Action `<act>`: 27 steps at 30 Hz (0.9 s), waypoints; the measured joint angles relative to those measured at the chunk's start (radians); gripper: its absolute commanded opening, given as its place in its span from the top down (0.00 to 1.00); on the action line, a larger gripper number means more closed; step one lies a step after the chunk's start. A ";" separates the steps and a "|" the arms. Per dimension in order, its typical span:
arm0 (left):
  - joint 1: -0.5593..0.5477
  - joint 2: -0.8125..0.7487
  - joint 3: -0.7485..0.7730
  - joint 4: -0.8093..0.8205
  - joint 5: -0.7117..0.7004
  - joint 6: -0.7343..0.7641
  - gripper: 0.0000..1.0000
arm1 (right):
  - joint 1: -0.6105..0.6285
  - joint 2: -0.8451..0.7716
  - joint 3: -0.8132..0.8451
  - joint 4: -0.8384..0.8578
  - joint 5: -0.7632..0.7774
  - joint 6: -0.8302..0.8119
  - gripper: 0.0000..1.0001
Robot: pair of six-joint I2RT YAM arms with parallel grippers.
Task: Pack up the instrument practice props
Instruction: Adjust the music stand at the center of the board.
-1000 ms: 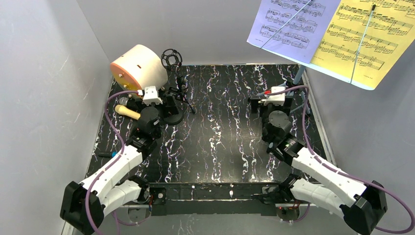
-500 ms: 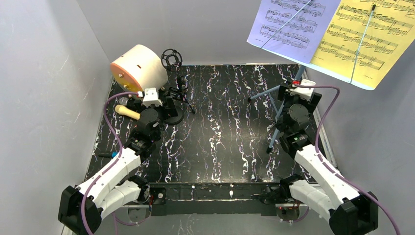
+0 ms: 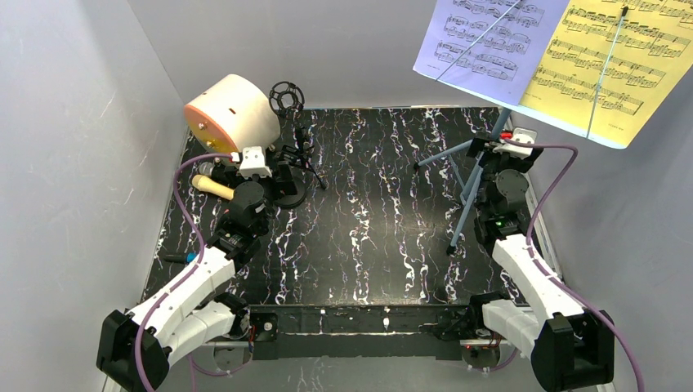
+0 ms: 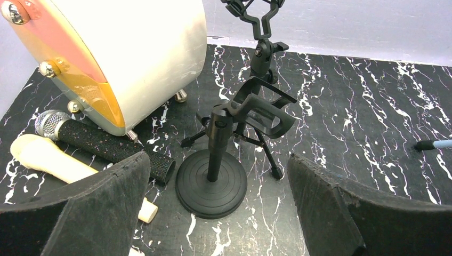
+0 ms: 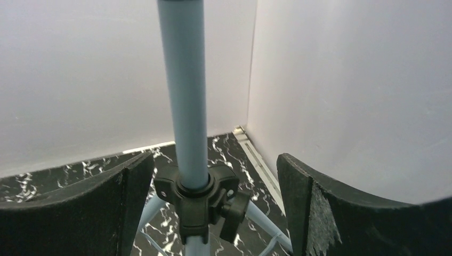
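Right gripper: jaws wide, holding nothing, one pad either side of the pale blue metal pole of the tripod music rack.
Pole axis: upright, between the pads, untouched; black plastic leg collar lower on it.
Nearer arm: right, at the far right of the black marbled table.
Overhead: lavender score sheet and yellow score sheet on the rack.
Left gripper: open, empty, facing the black round-base mic pole; black tripod mic pole just behind.
Nearby: silver-headed black microphone and cream microphone lying beside the big cream cylinder.

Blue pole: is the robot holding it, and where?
Nothing is held. The right tool is open around the blue pole near its black collar, not touching. The left tool is open too.
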 measured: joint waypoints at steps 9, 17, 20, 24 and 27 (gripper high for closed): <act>-0.002 0.000 0.000 0.000 0.002 0.010 0.02 | -0.005 0.003 -0.013 0.147 -0.079 -0.019 0.11; -0.002 0.000 0.000 0.000 0.003 0.013 0.02 | -0.039 0.101 0.012 0.209 -0.113 -0.056 0.26; -0.002 0.000 0.000 0.000 0.003 0.015 0.02 | -0.055 0.140 0.026 0.224 -0.124 -0.060 0.32; -0.005 0.000 0.000 0.000 0.004 0.016 0.02 | -0.082 0.177 0.035 0.246 -0.145 -0.055 0.46; -0.006 0.001 0.000 0.000 0.005 0.016 0.02 | -0.099 0.195 0.043 0.251 -0.179 -0.037 0.62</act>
